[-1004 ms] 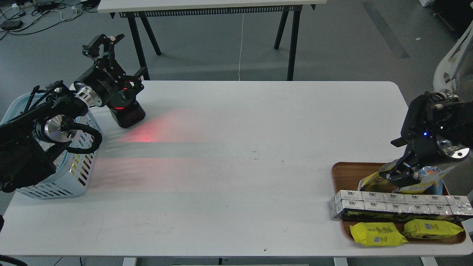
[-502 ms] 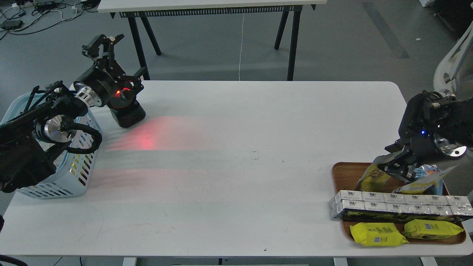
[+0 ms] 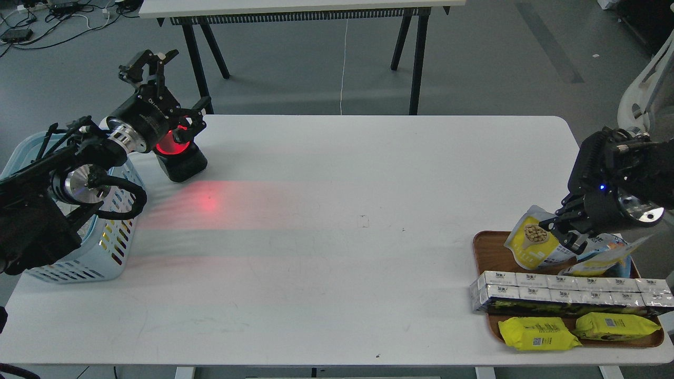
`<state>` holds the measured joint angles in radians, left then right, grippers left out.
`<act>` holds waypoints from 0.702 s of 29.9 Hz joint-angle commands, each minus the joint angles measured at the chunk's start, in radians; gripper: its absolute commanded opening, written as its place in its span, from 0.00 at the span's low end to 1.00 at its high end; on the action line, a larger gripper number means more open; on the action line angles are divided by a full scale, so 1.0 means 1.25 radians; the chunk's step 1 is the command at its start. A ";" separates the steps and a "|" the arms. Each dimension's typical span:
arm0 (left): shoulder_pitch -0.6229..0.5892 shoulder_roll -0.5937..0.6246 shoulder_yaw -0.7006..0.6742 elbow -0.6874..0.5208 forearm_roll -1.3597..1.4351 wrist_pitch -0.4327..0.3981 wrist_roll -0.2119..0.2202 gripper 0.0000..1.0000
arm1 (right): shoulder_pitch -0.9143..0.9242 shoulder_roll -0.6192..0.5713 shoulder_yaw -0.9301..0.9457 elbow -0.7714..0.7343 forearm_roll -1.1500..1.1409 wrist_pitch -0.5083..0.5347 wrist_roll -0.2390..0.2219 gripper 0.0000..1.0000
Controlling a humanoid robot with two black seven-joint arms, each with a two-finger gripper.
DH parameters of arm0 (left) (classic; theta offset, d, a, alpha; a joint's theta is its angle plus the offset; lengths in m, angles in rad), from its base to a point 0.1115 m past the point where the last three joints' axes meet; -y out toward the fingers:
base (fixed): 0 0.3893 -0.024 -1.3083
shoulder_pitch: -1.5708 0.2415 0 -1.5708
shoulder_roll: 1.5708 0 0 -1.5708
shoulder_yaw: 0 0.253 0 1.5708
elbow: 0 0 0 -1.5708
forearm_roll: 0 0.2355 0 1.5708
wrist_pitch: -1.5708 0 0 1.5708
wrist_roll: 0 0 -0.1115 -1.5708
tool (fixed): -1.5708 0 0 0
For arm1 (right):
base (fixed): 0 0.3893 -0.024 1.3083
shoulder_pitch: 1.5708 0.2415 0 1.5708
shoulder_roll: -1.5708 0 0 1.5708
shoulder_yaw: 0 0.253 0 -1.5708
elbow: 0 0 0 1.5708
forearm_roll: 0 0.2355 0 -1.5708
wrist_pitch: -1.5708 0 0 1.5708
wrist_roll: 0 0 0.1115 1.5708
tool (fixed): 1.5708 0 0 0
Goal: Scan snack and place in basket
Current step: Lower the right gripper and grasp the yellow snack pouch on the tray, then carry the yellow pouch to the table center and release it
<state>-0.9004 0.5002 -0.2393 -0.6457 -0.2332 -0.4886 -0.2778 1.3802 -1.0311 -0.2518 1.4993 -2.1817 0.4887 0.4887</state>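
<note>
The snack pouch (image 3: 531, 243), white on top and yellow below with pictured nuts, is tipped up at the left end of the brown tray (image 3: 485, 251). My right gripper (image 3: 561, 230) is shut on the pouch's right edge. The light blue basket (image 3: 108, 247) stands at the table's left edge, partly hidden by my left arm. My left gripper (image 3: 150, 59) points up and away beyond the table's far left edge; its fingers are apart and empty. A black scanner (image 3: 179, 158) with a red glowing window stands just below that gripper's body and casts red light on the table (image 3: 209, 201).
The tray also holds a blue pouch (image 3: 611, 247), a row of silver-white boxes (image 3: 568, 292) and two flat yellow packs (image 3: 537, 333). A second table (image 3: 295, 8) stands behind, and a white frame (image 3: 640, 89) stands at the far right.
My right gripper has closed on the snack pouch and tipped it up in the tray. The scanner's red patch on the table has shifted slightly.
</note>
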 commanded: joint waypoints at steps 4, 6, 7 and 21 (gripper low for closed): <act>0.000 0.000 0.001 0.000 0.000 0.000 0.000 1.00 | -0.001 -0.005 0.050 0.014 0.000 0.000 0.000 0.00; 0.002 0.000 0.000 0.000 0.000 0.000 0.000 1.00 | -0.001 -0.005 0.061 0.022 0.000 0.000 0.000 0.00; 0.004 0.000 0.000 0.000 0.000 0.000 0.000 1.00 | -0.001 -0.005 0.071 0.025 0.000 0.000 0.000 0.00; 0.001 0.002 -0.027 0.000 -0.002 0.000 -0.001 1.00 | 0.053 0.270 0.251 0.024 0.000 0.000 0.000 0.00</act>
<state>-0.8973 0.5002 -0.2502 -0.6457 -0.2355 -0.4889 -0.2780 1.4232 -0.8024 0.0559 1.5350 -2.1818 0.4886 0.4887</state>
